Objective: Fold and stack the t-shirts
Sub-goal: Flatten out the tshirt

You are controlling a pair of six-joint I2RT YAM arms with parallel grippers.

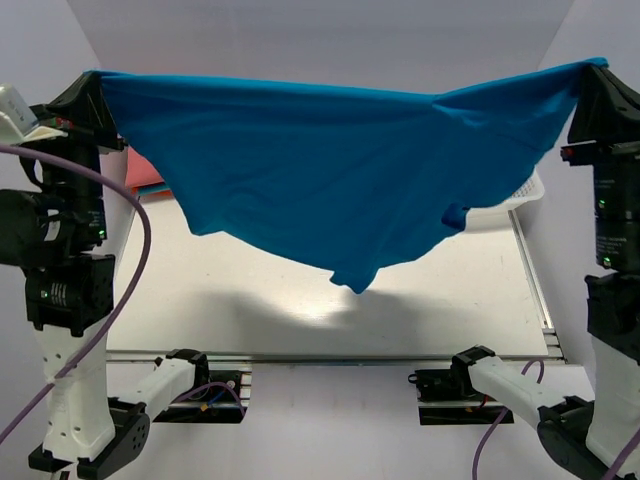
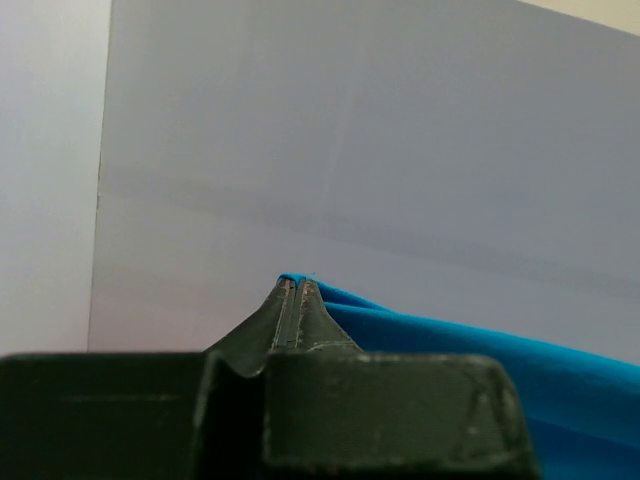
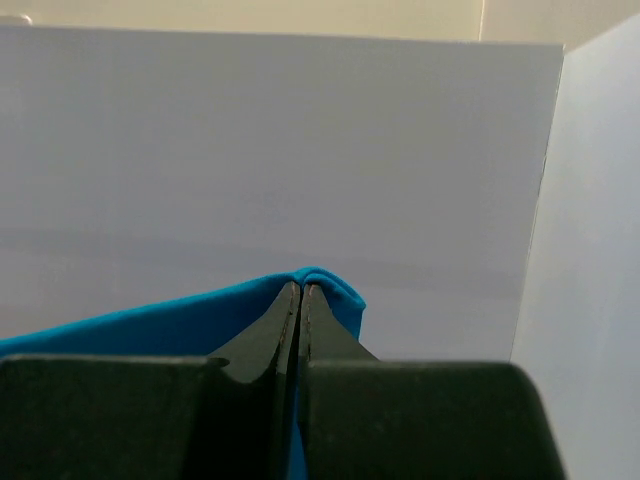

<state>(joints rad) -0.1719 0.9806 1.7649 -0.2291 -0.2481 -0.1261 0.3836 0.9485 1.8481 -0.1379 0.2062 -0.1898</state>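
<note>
Plain white walls, pale table

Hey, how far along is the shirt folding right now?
Done: a pink folded pile seems to sit at the left of the table, mostly hidden. In hand: the blue t-shirt hangs spread in the air, pinched by the left gripper and right gripper. Left: lay it down, fold it, stack it.
</note>
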